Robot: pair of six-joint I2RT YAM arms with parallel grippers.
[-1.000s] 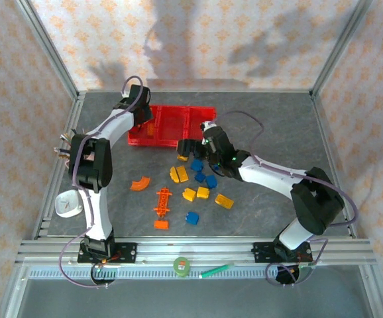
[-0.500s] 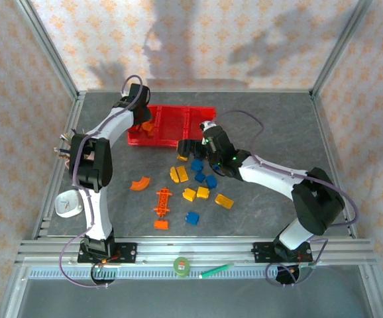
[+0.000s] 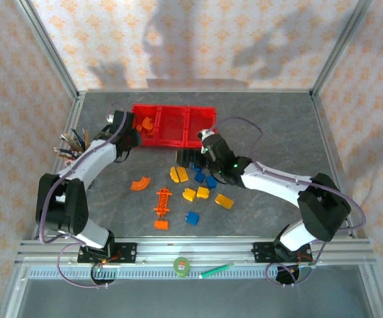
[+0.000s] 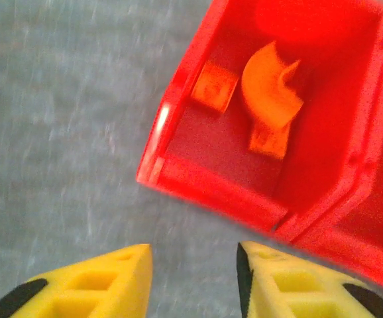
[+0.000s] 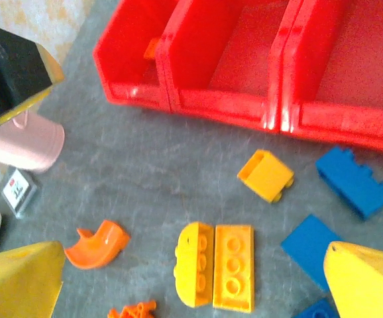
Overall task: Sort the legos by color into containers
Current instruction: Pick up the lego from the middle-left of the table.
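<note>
Legos (image 3: 203, 192): I see small plastic bricks in orange, yellow and blue lying loose on the grey table (image 3: 277, 126). All of them are off the long front wall of the three red translucent plastic bins (image 3: 201, 126) joined in a row, and none touches that wall.
Left-end bin: an orange plastic arch (image 4: 271, 83) lies inside with two small orange bricks (image 4: 215, 86) close beside it.
Closest to the bins: a small yellow brick (image 5: 266, 174) and a blue studded brick (image 5: 352, 181) sit just in front of the wall, apart from each other.
Farther from the bins: a rounded yellow brick (image 5: 195, 263) lies flush against a rectangular yellow studded brick (image 5: 232, 265). A second orange arch (image 5: 101, 243) lies toward the bins' left end, with the long spiky orange piece (image 3: 163, 201) beyond it.
Left claw (image 4: 193, 250): it hangs over bare table just off the corner of the left-end bin. Its yellow fingers are partly apart and I see nothing between them.
Right claw (image 3: 186, 158): it is in front of the bins' middle, above the closest bricks. Its fingers are spread wide and grip nothing.
Pink cup (image 5: 22, 142): it stands off the bins' left end.
</note>
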